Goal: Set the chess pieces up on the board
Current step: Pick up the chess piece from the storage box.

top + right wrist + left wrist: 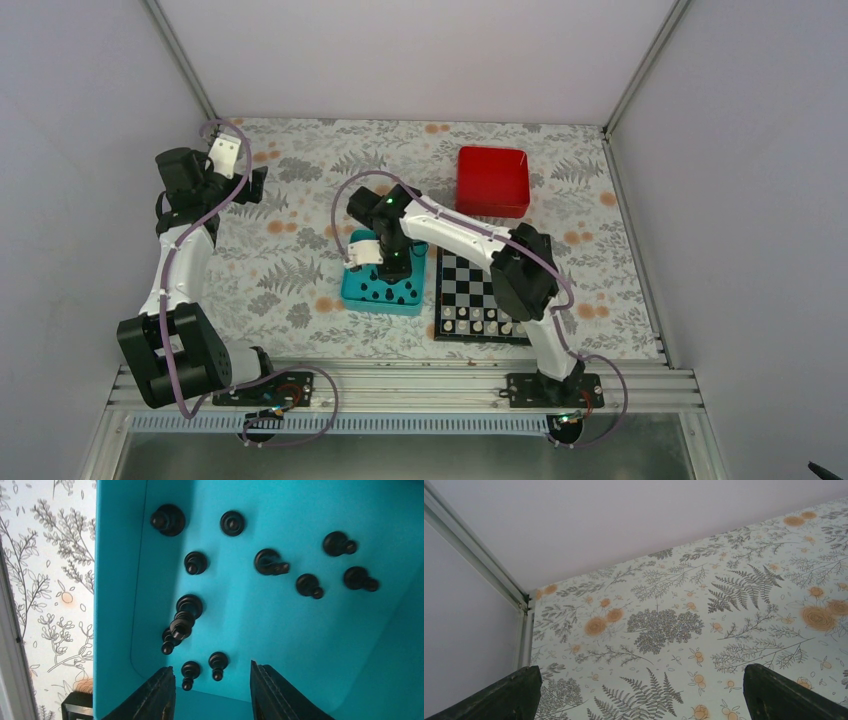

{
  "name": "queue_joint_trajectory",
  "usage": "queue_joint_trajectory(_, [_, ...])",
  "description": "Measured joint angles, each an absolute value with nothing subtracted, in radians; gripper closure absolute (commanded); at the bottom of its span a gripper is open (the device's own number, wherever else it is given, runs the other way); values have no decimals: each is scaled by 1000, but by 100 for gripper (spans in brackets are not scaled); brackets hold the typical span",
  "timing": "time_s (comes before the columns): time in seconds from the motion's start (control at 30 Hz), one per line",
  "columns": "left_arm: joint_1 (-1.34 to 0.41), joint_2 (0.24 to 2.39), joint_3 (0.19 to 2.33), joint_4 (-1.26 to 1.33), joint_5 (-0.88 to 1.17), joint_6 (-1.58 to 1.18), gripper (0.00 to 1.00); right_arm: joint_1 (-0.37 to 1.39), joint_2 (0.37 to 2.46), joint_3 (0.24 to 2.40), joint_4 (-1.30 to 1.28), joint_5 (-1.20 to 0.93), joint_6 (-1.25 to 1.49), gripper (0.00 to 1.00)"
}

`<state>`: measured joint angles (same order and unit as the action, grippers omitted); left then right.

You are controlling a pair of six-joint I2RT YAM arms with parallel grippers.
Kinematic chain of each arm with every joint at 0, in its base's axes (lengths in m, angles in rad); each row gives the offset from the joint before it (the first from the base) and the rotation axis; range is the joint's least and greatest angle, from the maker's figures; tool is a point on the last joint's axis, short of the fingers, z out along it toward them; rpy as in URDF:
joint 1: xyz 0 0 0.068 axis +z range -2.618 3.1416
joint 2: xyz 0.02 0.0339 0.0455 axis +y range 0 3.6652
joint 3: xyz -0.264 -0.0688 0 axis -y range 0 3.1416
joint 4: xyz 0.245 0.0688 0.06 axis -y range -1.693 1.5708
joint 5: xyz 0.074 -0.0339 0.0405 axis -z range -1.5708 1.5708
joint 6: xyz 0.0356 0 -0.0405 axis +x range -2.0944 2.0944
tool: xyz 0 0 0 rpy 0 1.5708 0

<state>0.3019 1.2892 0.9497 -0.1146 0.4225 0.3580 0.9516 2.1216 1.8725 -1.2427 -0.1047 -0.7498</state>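
Black chess pieces (189,605) unplaced, lying in teal tray (300,640).
Board (462,276) shows pale pieces (475,322) only; right gripper (211,670) parted, empty, over tray; left gripper (640,669) agape.

The teal tray (310,650) has a wide bare patch of floor. Elsewhere the black chess pieces (270,562) stand apart, but two bunch up close by one wall. Two small ones stand right at the tips of the right gripper (212,682), and its fingers gape with nothing between. On the board (492,272), white pieces (480,322) fill the near rows. The far rows that show are free.
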Motion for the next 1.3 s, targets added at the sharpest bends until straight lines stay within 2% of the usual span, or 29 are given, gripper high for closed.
queue_joint_trajectory(0.77, [306,1289,950,-115,431,358,0,989,2155,1805,-1213,-148,-749,59])
queue_joint_trajectory(0.97, [306,1289,950,-115,431,358,0,989,2172,1804,-1201,-147,-750,66])
queue_joint_trajectory(1.1, [306,1289,950,-114,431,358,0,989,2179,1803,-1196,-146,-750,82])
queue_joint_trajectory(1.3, [307,1289,950,-114,431,358,0,989,2181,1803,-1194,-147,-746,86])
